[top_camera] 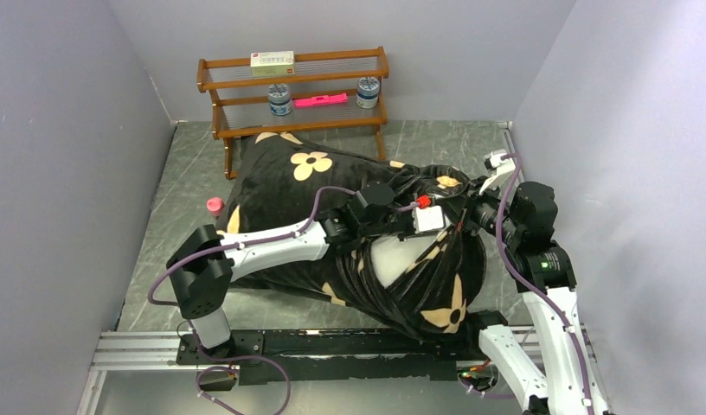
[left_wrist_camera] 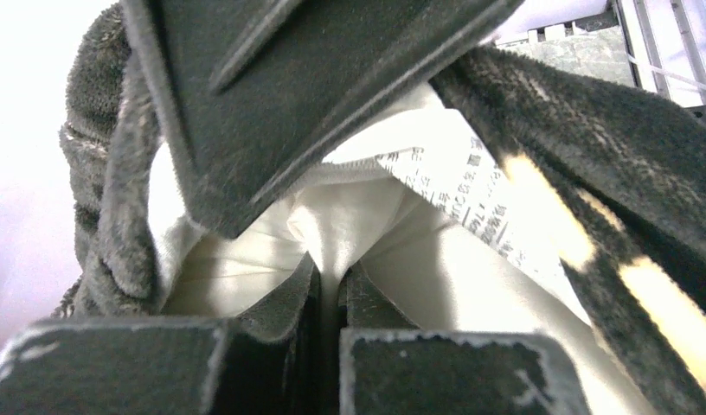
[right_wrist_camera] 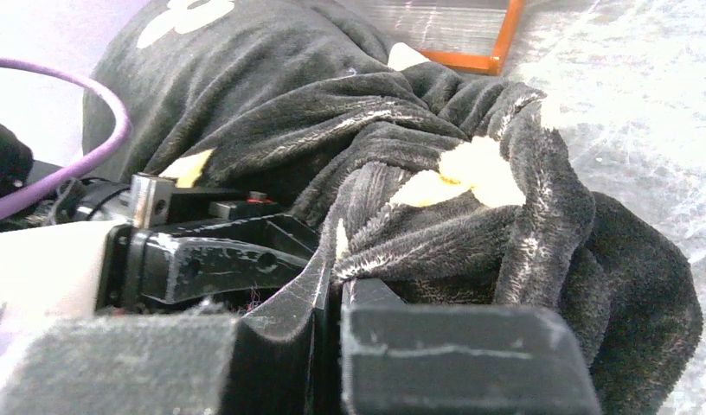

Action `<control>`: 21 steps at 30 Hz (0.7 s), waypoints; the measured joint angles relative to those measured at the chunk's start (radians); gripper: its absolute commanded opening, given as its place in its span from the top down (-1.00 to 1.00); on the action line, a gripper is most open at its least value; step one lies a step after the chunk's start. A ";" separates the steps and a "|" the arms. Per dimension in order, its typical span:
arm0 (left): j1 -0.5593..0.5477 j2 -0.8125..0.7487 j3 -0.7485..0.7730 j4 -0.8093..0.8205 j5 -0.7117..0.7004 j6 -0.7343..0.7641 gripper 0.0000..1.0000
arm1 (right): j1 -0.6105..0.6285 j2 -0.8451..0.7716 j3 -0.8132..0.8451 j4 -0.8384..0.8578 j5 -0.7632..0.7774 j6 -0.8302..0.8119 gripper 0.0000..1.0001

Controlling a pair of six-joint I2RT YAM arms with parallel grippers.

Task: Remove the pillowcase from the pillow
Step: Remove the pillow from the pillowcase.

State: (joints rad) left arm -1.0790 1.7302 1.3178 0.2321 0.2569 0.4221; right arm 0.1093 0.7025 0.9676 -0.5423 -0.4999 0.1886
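Nearest the arm bases, the white pillow (top_camera: 391,259) is bulging from the pillowcase (top_camera: 280,186) opening on the counter (top_camera: 185,173). The left pincer (left_wrist_camera: 330,281) is pinching pillow fabric, and the right pincer (right_wrist_camera: 332,268) is pinching the black plush. Farther back, a wooden rack (top_camera: 246,83) is standing.

The pillowcase (top_camera: 280,186) is hiding most of the pillow (top_camera: 391,261), leaving one white patch showing. Printed characters (left_wrist_camera: 471,194) on it are blurring beyond reading in the left wrist view. The box (top_camera: 272,60) at 12 o'clock is carrying print too small to read. The right arm (top_camera: 550,328) is running off the bottom edge at 5 o'clock.
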 measured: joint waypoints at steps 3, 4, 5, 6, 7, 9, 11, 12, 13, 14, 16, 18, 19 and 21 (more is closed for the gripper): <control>0.000 -0.035 -0.041 0.019 0.000 -0.005 0.90 | 0.008 -0.008 0.002 -0.015 0.029 -0.008 1.00; 0.000 -0.054 -0.059 0.026 0.000 -0.009 0.90 | 0.011 -0.011 0.003 -0.018 0.037 -0.010 1.00; 0.000 -0.077 -0.081 0.032 0.001 -0.014 0.90 | 0.014 -0.016 0.006 -0.026 0.050 -0.013 1.00; 0.000 -0.094 -0.095 0.036 0.001 -0.017 0.90 | 0.016 -0.019 0.011 -0.036 0.060 -0.015 1.00; 0.000 -0.112 -0.107 0.039 0.001 -0.021 0.90 | 0.018 -0.021 0.016 -0.043 0.073 -0.017 1.00; 0.000 -0.147 -0.131 0.042 -0.002 -0.025 0.90 | 0.023 -0.024 0.024 -0.055 0.099 -0.022 1.00; 0.000 -0.175 -0.154 0.050 -0.009 -0.029 0.90 | 0.026 -0.025 0.029 -0.068 0.126 -0.025 1.00; 0.000 -0.187 -0.166 0.054 -0.014 -0.031 0.90 | 0.027 -0.025 0.030 -0.076 0.141 -0.025 1.00; 0.000 -0.199 -0.179 0.059 -0.020 -0.035 0.90 | 0.029 -0.025 0.031 -0.087 0.159 -0.025 1.00; 0.000 -0.209 -0.189 0.062 -0.023 -0.040 0.90 | 0.030 -0.025 0.031 -0.097 0.175 -0.025 1.00; 0.000 -0.226 -0.213 0.075 -0.031 -0.046 0.90 | 0.032 -0.025 0.031 -0.111 0.205 -0.024 1.00; -0.001 -0.237 -0.232 0.090 -0.037 -0.048 0.90 | 0.032 -0.025 0.031 -0.117 0.227 -0.021 1.00; -0.001 -0.241 -0.240 0.097 -0.038 -0.050 0.90 | 0.033 -0.024 0.031 -0.119 0.235 -0.020 1.00; -0.001 -0.256 -0.263 0.114 -0.040 -0.052 0.90 | 0.035 -0.019 0.034 -0.130 0.253 -0.014 1.00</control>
State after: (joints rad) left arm -1.0798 1.4746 1.0546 0.3462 0.2165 0.3698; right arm 0.1440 0.6834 1.0012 -0.6727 -0.2474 0.1745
